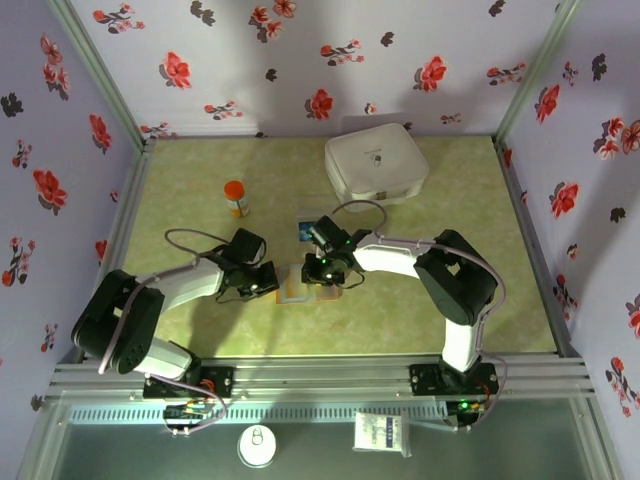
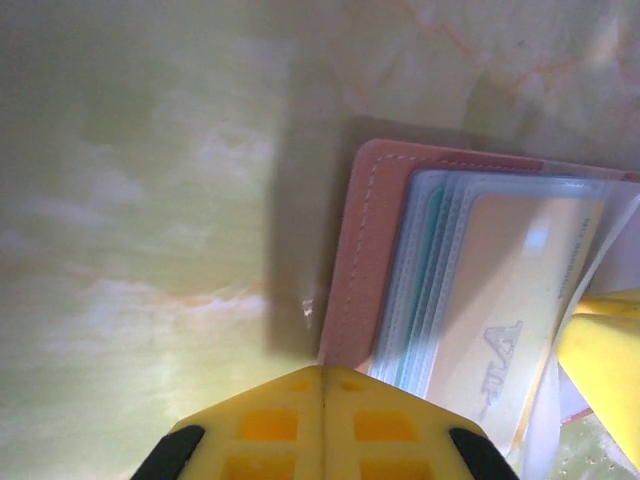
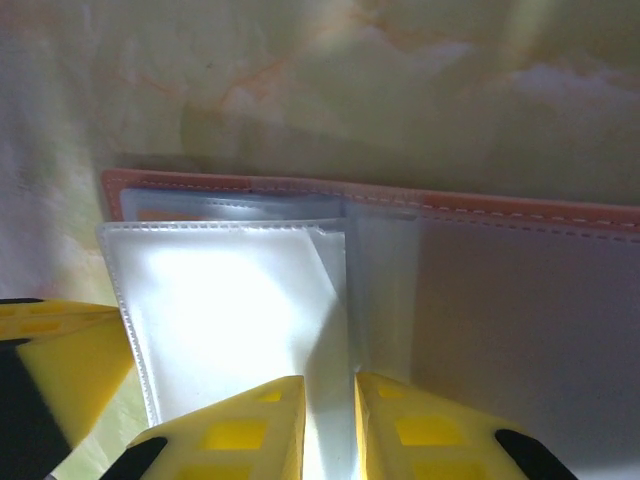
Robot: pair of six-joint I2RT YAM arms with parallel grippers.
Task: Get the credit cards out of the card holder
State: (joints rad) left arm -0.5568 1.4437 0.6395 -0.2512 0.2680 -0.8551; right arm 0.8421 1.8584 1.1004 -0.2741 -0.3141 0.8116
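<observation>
Left gripper: the left gripper, at the bottom of its wrist view, has its yellow tips squeezed tight on nothing. It is moving over the card holder's edge.
Right gripper: the right gripper, bottom middle of its view, is part open at a clear plastic sleeve, maybe to lift it.
Card holder: the small tan leather card holder lies open mid-frame in the top view, between both grippers.
Cards: a pale orange-yellow plastic card sits inside a sleeve, and its grey letters read VIP. A small blue card lies on the green table just above.
Far back: an orange pill bottle is at upper left and a white rounded square case at top middle. The mark on the case is too small to read.
</observation>
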